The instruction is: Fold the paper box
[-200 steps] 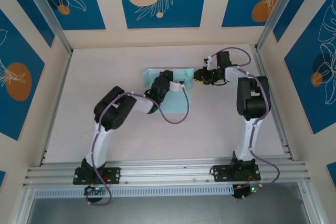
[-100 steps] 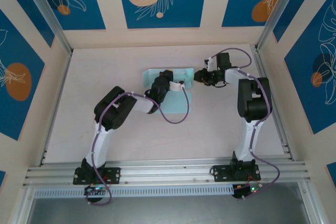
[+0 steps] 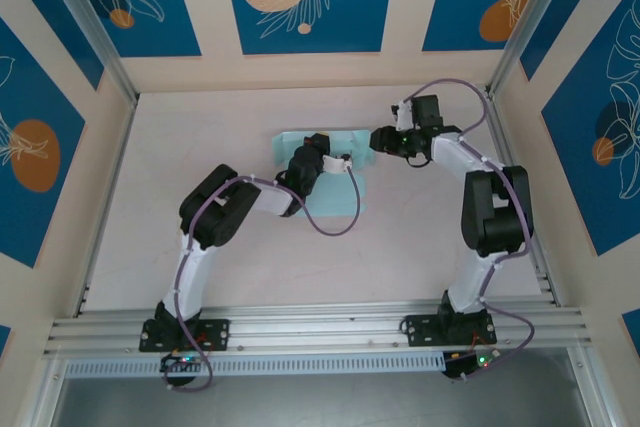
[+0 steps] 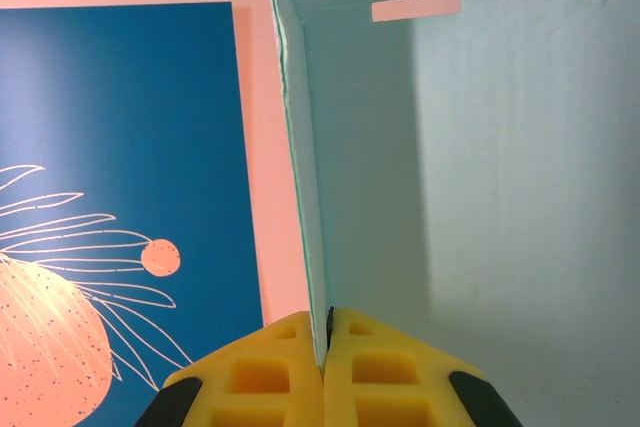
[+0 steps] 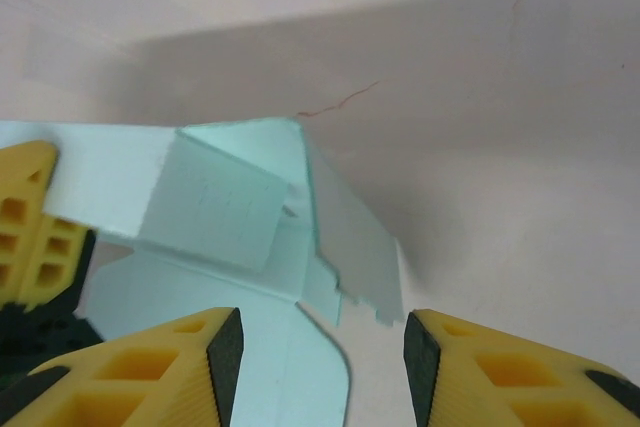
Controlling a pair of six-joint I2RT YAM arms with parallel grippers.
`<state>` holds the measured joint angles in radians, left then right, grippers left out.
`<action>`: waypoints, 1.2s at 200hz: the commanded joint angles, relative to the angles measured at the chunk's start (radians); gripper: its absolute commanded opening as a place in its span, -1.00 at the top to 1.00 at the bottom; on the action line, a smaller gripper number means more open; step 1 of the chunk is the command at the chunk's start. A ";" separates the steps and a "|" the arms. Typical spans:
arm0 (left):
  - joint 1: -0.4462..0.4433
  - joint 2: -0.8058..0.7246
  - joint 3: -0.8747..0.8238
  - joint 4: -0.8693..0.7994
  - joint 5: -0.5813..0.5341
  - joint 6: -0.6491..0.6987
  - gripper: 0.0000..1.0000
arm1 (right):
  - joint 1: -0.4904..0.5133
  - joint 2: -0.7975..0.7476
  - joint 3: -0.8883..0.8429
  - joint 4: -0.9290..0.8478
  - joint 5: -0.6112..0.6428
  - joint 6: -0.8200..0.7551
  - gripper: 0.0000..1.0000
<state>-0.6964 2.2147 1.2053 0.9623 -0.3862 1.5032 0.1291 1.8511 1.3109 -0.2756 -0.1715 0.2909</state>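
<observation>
Right end effector (image 5: 318, 347) edges farther back, fingers apart | left end effector (image 4: 325, 347) clamps pale aqua card paper box (image 4: 480, 197) wall | you fold flaps next

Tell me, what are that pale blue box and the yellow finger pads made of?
The paper box looks like thin matte card: pale aqua, sharply creased, with cut slots and a thin edge. The yellow pads of the left gripper pinching it look moulded, with square recesses: plastic or rubber, I cannot tell which.
</observation>
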 commanded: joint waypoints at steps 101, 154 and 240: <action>-0.016 0.033 0.024 -0.048 -0.010 0.048 1.00 | 0.100 -0.006 0.088 -0.077 0.080 -0.084 1.00; -0.042 0.080 0.071 -0.011 -0.058 0.052 1.00 | 0.133 -0.094 -0.038 0.009 0.041 0.056 1.00; -0.047 0.077 0.026 0.000 -0.030 0.054 1.00 | 0.107 -0.094 -0.145 0.138 -0.028 0.055 0.44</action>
<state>-0.7334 2.2700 1.2572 1.0077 -0.4263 1.5288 0.2588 1.7657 1.1877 -0.2291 -0.0498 0.3485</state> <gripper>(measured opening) 0.042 0.243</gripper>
